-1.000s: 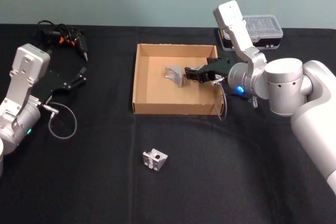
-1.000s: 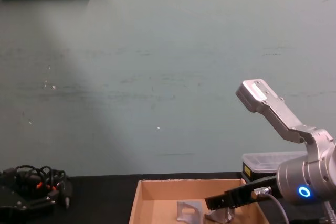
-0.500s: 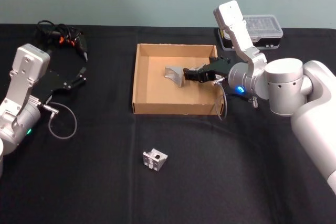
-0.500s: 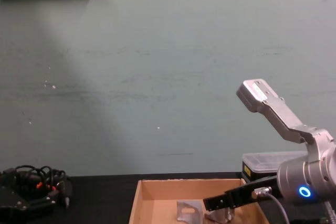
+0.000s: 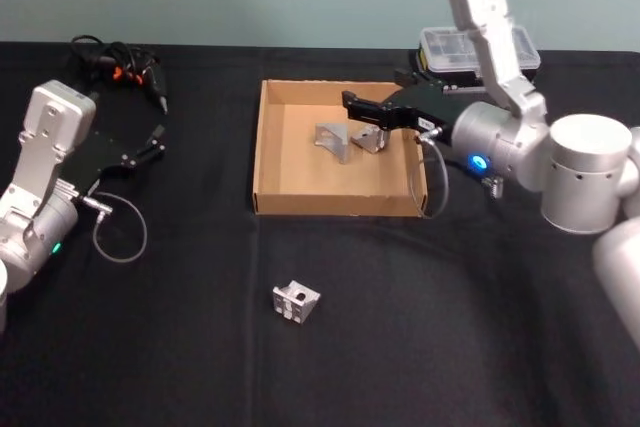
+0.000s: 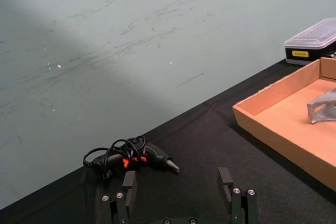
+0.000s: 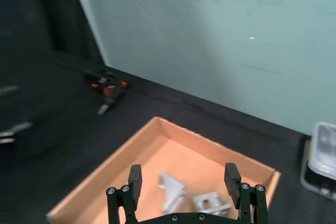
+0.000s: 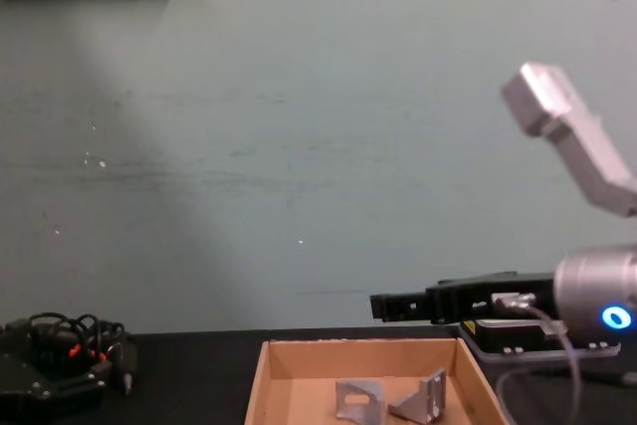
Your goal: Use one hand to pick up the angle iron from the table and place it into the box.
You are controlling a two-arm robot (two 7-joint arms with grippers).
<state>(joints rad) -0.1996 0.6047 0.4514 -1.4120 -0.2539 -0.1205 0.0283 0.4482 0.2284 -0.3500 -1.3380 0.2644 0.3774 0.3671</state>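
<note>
A scuffed teal wall (image 8: 299,146) backs the black table (image 5: 420,347). The tan box (image 5: 340,205) sits toward the table's far edge, and the right gripper (image 5: 349,101) hovers over its far right corner, fingers spread wide and empty. The left gripper (image 6: 177,174), also open and empty, is parked near the left edge. The yellow label on the case (image 6: 315,40) is unreadable. An angle iron (image 5: 335,140) and a second angle iron (image 5: 372,139) lie in the box, a third angle iron (image 5: 295,304) on the table
</note>
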